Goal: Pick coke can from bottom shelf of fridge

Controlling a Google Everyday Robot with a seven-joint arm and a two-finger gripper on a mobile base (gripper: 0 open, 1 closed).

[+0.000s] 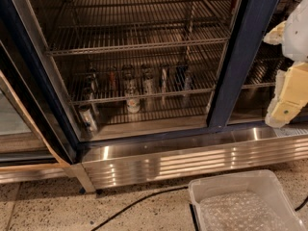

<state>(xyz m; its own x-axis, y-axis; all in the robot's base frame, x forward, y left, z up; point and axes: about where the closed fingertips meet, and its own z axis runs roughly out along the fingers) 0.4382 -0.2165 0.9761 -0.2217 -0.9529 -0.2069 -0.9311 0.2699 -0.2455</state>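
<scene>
1. Step: reaching, nothing picked yet. My pincer (pixel 288 96) hangs far right, outside the fridge (pixel 243 57); it's wide open.
2. Coke can (pixel 112 79) stands in the can row on the bottom shelf (pixel 199 82), left of middle.
3. Next: swing left, go in through the opening, line up on the red can.

over at the far right edge of the view we've got our arm (pixel 299 30), its white casing high up and cut off by the border. a cream piece (pixel 274 32) juts out to the left from that casing. just below hangs our claw (pixel 287 96), a pale cream block at about mid-height, tilted down and to the left. its lower tip is the lowest part of us in sight, and a small green dot (pixel 286 112) sits near that tip. the rest of us is out of view.
</scene>
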